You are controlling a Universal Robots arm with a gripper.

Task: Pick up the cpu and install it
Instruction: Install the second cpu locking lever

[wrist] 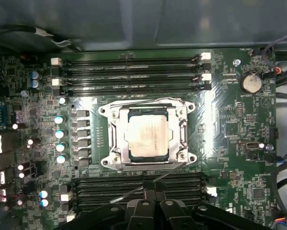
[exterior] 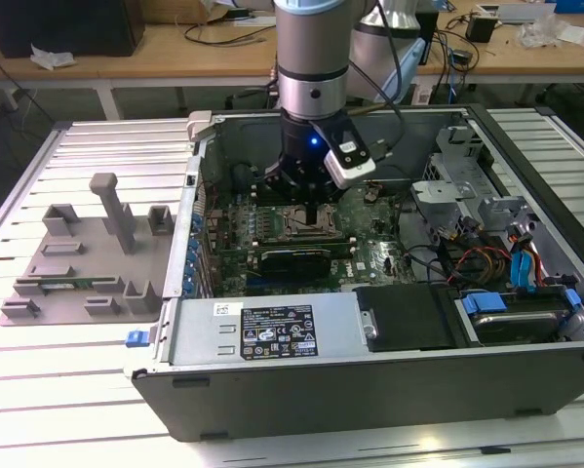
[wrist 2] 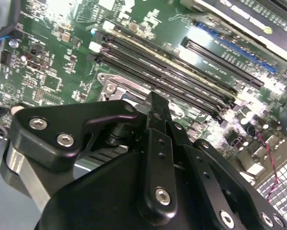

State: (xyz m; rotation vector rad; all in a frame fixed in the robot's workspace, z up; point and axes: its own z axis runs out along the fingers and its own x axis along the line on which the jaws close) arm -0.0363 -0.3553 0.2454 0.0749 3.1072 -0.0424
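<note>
The cpu [wrist: 148, 136], a small silvery square chip, lies flat inside the metal-framed socket [wrist: 115, 139] of the green motherboard [wrist: 239, 120] in the first wrist view. My gripper [wrist: 151, 189] hangs just beside the socket's edge, over the memory slots, with its black fingers pressed together and nothing between them. A thin wire lever [wrist: 169, 173] of the socket runs past the fingertips. The second wrist view has the gripper [wrist 2: 155, 103] shut, pointing down at the board. In the exterior view the gripper [exterior: 312, 213] stands inside the open computer case [exterior: 272, 336], over the socket [exterior: 296, 224].
Black memory slots [wrist: 129, 67] flank the socket on two sides. A power supply [exterior: 262, 331] lines the case's near wall, and a drive cage with coloured cables [exterior: 506, 263] fills the exterior view's right. A grey fixture plate [exterior: 87, 253] lies outside the case at the exterior view's left.
</note>
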